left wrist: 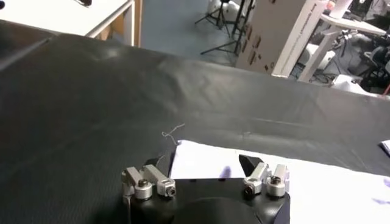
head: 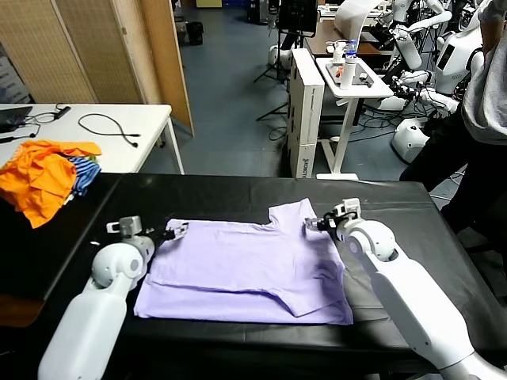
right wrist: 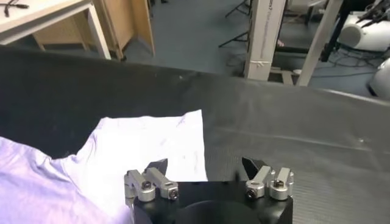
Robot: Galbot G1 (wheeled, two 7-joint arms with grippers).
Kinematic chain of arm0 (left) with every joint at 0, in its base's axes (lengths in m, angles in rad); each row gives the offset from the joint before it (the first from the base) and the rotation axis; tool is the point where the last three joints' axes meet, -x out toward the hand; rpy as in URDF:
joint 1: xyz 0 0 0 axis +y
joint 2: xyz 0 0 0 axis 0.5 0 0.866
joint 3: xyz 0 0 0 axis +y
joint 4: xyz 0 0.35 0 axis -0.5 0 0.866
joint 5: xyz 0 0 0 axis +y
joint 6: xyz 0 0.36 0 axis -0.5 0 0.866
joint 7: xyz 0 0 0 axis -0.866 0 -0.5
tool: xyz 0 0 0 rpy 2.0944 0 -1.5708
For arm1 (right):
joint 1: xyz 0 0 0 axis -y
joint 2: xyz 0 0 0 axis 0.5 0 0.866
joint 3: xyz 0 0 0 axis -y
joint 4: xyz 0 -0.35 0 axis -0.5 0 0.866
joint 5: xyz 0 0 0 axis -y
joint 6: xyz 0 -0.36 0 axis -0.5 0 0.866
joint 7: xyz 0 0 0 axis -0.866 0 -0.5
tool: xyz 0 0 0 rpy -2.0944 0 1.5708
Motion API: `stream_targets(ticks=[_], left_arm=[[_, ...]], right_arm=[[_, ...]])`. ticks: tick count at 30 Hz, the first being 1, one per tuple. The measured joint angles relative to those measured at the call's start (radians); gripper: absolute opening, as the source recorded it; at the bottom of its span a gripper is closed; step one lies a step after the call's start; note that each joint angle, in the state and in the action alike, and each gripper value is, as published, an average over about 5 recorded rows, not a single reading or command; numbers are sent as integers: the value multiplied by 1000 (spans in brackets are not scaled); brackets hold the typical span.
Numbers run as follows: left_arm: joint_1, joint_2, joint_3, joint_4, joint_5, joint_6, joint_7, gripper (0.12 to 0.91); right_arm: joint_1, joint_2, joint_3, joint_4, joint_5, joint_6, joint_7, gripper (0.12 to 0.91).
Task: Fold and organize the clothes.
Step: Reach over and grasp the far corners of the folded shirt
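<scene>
Both grippers, left (head: pixel 176 231) and right (head: pixel 315 224), fingers spread empty, flank the T-shirt (head: pixel 245 269) on black table (head: pixel 396 198)

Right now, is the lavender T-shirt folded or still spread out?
Partly folded. The lavender T-shirt lies flat on the black table, its lower part doubled over, one sleeve still sticking out by the right gripper.

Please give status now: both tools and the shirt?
Left tool open at shirt corner. Right tool open at sleeve edge. Shirt flat, partly folded. Nothing in the way.
</scene>
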Motion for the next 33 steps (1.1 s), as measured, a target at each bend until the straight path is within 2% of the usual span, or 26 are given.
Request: stream_targets(ticks=[6,9,14,17,21,24,29,33], left_arm=[[-23,-15,-2,35,7,-1,0,907],[-29,-21,-2,50,14,-1,1,907],[-28,-21,-2,62,26,-2,6,871],[-22,-18,-2,63,45,-2,15,771],[-16,-16,-2,65,58,-2,24,548],[-14,-17,-1,65,59,-2,26,427],[-11,-15,2,57,57,-1,38,342],[-4,-13,-1,41,49,1,45,248]], right_arm=[[-4,-1,2,-1,0,0,-1,877],[-4,-1,2,-5,-1,0,-4,816],[-4,1,1,-14,-9,0,-16,654],[0,2,-1,-21,-10,0,-21,535],[7,9,-4,-32,-10,0,-23,391],[7,11,-4,-34,-11,1,-25,310],[-3,10,6,-20,-16,0,-27,188],[-18,4,24,4,-15,0,-27,147]])
